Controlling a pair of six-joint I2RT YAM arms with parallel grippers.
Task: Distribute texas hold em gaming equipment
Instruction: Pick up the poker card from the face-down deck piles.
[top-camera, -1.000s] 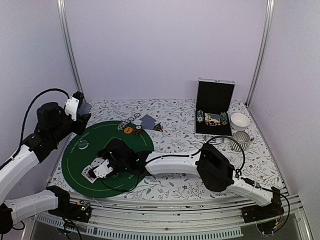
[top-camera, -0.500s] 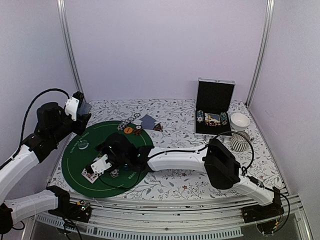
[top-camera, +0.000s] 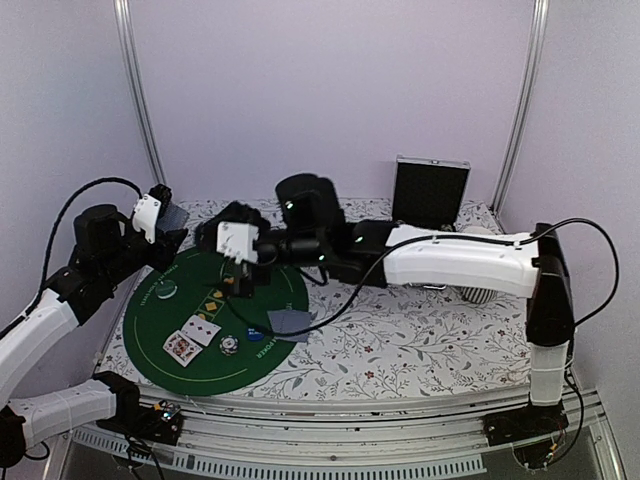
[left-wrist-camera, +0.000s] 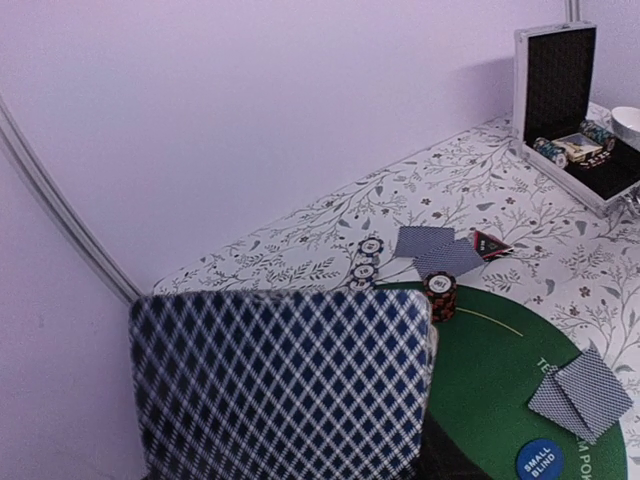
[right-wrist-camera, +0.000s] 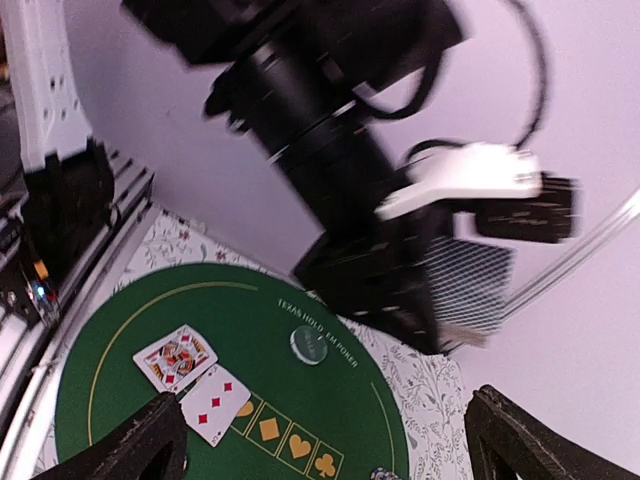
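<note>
Your right tool (right-wrist-camera: 330, 440) is spread wide, nothing between its fingers (right-wrist-camera: 130, 450). It hangs over the far part of the green mat (top-camera: 150, 320). Your left tool (top-camera: 160, 222) is closed on the deck of cards (left-wrist-camera: 280, 380), held up off the counter (top-camera: 400, 340) by the mat's far-left edge, just left of the right tool.

Done so far, as I read it:
- 2 face-up cards (right-wrist-camera: 175, 357) lie side by side on the mat, below the right tool & toward the arm bases.
- 1 chip (top-camera: 229, 345) & the blue disc (top-camera: 254, 334) sit just right of those cards.
- A face-down pair (top-camera: 290, 320) lies at the mat's right edge, under the right arm.
- A 2nd face-down pair (left-wrist-camera: 435, 250) lies off the mat on the far side, w/ the triangular marker (left-wrist-camera: 490, 243) just beside it.
- A chip stack (left-wrist-camera: 440, 290) stands at the mat's far edge, and a row of chips (left-wrist-camera: 365, 262) lies on the counter near it.

Left, prob.: most of the deck is undealt in your left tool, and the open case (left-wrist-camera: 565, 100), well off to the right, has chips in it. I'd call it roughly mid-task. Can't tell how many seats you're meant to serve.
</note>
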